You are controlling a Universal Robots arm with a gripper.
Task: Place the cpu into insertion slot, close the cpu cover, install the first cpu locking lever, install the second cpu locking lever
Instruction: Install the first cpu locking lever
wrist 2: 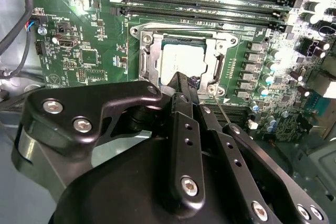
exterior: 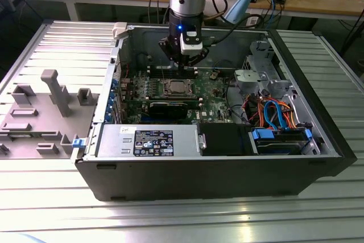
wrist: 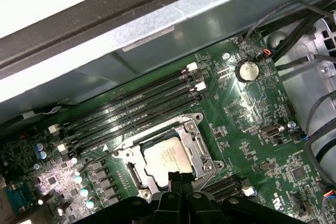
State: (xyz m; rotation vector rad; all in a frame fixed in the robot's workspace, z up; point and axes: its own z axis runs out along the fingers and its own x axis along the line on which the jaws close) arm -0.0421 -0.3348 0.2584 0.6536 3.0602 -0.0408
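We see the tool (wrist 2: 182, 78) clenched, seemingly on nothing, its tips at the edge of the cpu cover (wrist 2: 149, 57) lying over the cpu (wrist 2: 181, 59).

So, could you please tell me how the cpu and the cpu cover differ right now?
The cpu is a solid pale square; the cpu cover is a shinier frame with a cut-out centre. The cpu cover is larger and rings the cpu. Both are square, metallic and lie flat on the green board.
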